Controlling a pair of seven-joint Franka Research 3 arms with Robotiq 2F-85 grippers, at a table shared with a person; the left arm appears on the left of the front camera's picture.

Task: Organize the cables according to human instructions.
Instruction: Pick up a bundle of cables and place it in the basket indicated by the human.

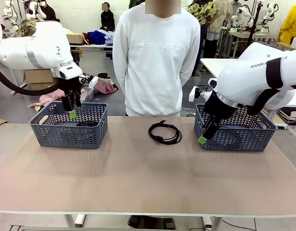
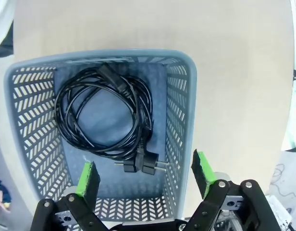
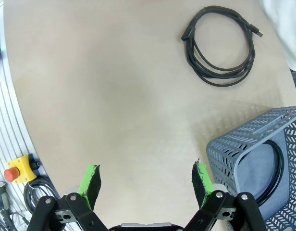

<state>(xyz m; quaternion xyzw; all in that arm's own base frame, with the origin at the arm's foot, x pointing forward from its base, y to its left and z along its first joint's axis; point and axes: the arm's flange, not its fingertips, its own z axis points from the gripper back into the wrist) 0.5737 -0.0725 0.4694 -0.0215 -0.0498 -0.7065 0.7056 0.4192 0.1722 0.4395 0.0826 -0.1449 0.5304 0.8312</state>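
A: Which cable is next?

B: The thin black cord wound in a flat coil (image 1: 165, 133), lying loose on the beige worktop (image 1: 138, 178) between the two baskets, just in front of the person in the white sweatshirt (image 1: 156, 57). Another black coil with chunky plugs (image 2: 105, 115) already lies flat on the floor of the left blue-grey lattice basket (image 1: 42, 131). A dark loop also shows at the bottom of the right blue-grey lattice basket (image 1: 268, 132), likely another cable, though little of it is visible.

A: And the hands?

B: The left hand (image 2: 143, 175) hangs over its basket with the green pads spread wide and nothing between them; the plugged coil lies below, apart from it. The right hand (image 3: 145, 180) hovers above bare worktop beside its basket, also wide open and empty, with the loose coil well ahead of it.

A: So how should the pick go?

B: I'd judge the right hand is better placed. Bring it over the coil's rim, where the strands bunch together, and close across several strands at once so the loops don't spill. Stay off the small plug end, which could slip. Lift straight up, and wait for the person to indicate which basket before carrying it.
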